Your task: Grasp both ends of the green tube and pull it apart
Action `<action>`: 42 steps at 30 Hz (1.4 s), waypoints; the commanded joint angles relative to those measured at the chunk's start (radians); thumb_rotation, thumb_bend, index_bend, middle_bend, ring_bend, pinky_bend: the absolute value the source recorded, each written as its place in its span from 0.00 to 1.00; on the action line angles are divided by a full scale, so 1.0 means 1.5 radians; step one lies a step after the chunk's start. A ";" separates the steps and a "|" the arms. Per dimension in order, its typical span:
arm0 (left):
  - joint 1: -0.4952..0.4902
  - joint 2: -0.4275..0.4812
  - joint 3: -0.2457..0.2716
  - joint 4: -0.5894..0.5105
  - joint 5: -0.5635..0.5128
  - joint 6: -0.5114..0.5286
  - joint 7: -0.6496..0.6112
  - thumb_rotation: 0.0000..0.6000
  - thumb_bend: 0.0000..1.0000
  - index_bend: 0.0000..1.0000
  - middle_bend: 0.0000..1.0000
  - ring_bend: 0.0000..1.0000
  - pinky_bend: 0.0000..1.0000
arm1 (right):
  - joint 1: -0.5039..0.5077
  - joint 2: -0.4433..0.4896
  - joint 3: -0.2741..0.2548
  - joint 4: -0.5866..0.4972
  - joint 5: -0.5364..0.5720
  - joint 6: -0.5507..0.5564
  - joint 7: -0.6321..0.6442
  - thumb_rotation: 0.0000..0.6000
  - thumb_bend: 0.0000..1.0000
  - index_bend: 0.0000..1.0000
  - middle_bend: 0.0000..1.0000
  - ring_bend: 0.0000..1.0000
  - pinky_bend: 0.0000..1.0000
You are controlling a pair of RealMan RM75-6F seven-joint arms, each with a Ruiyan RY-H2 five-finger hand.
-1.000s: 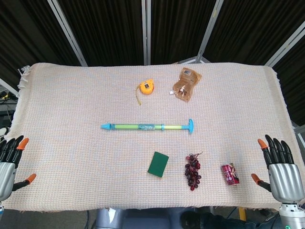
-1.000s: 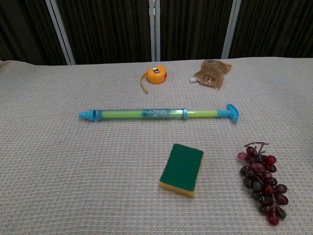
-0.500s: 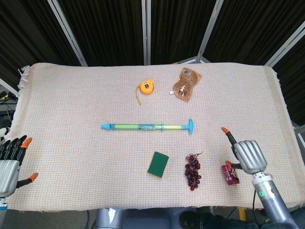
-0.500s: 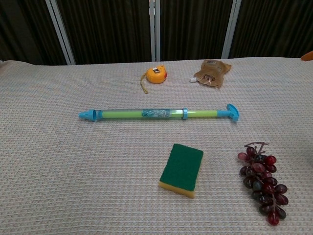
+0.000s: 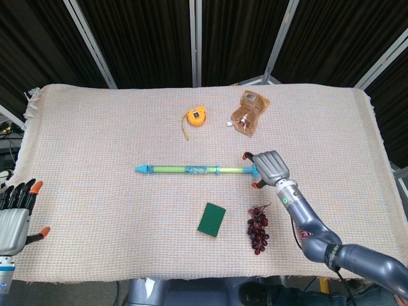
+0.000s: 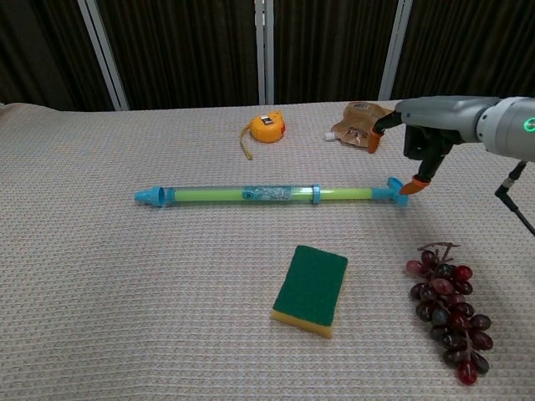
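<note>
Left hand (image 5: 14,213): seen only in the head view, at the near left edge of the woven table cloth (image 5: 83,127), far left of the green tube; fingers spread and upright, nothing held.

Green tube (image 5: 191,169): lying flat across the middle of the cloth, blue nozzle at its left end, blue T-handle (image 6: 395,191) at its right end.

Orange tape measure (image 5: 195,116): set behind the tube's middle, well apart from it.

Green sponge (image 5: 211,219): laid in front of the tube, yellow underside visible in the chest view.

Brown pouch (image 5: 249,111): placed behind the tube's right part, just right of the tape measure.

Bunch of dark grapes (image 5: 257,229): placed in front of the tube's right end, right of the sponge.

Right hand (image 5: 270,167): positioned over the tube's T-handle, one orange fingertip (image 6: 407,187) at or touching the handle, the index finger beyond it; fingers apart, nothing gripped. Whether the fingertip presses the handle cannot be told.
</note>
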 commanded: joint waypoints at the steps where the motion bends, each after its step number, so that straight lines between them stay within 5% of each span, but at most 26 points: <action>1: -0.003 -0.004 -0.003 0.005 -0.010 -0.005 0.004 1.00 0.00 0.00 0.00 0.00 0.00 | 0.040 -0.047 0.005 0.060 0.044 -0.027 -0.031 1.00 0.13 0.37 0.98 1.00 1.00; 12: -0.008 -0.010 -0.005 0.011 -0.029 -0.012 0.015 1.00 0.00 0.00 0.00 0.00 0.00 | 0.106 -0.136 -0.023 0.193 0.147 -0.047 -0.097 1.00 0.21 0.42 0.98 1.00 1.00; 38: -0.016 -0.013 -0.001 0.016 -0.043 -0.016 0.018 1.00 0.00 0.00 0.00 0.00 0.00 | 0.137 -0.168 -0.063 0.244 0.194 -0.045 -0.109 1.00 0.28 0.49 0.98 1.00 1.00; 42: -0.017 -0.014 0.000 0.017 -0.044 -0.019 0.019 1.00 0.00 0.00 0.00 0.00 0.00 | 0.139 -0.171 -0.066 0.248 0.198 -0.043 -0.112 1.00 0.34 0.57 0.99 1.00 1.00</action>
